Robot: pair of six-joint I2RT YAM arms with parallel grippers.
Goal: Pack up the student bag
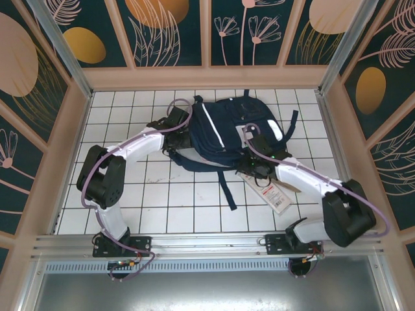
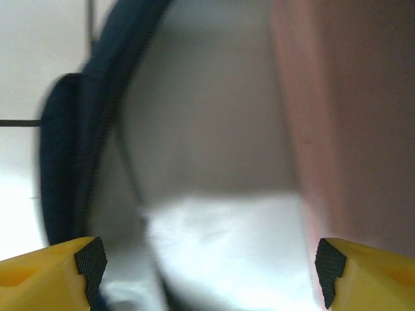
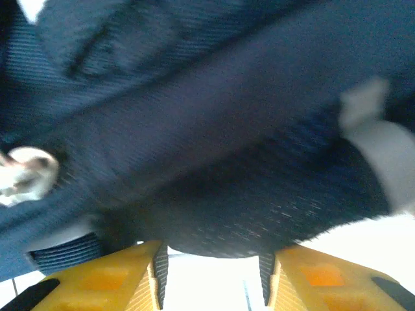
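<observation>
The student bag (image 1: 224,126), dark navy with a white stripe, lies at the back middle of the white tiled table (image 1: 168,201). My left gripper (image 1: 177,131) is at the bag's left side. In the left wrist view it (image 2: 210,265) stands wide open over blurred pale lining (image 2: 220,240), with the bag's navy edge (image 2: 61,162) on the left and a pinkish-red surface (image 2: 350,116) on the right. My right gripper (image 1: 257,162) is at the bag's near right edge. In the right wrist view it (image 3: 213,259) is closed on a thick fold of the navy fabric (image 3: 227,207) at its fingertips.
A white tag with red print (image 1: 275,191) lies on the table just in front of the bag's right corner. A dark strap (image 1: 227,191) trails toward the near edge. Cream frame walls (image 1: 71,149) close in both sides and the back. A metal rail (image 1: 207,243) runs along the front.
</observation>
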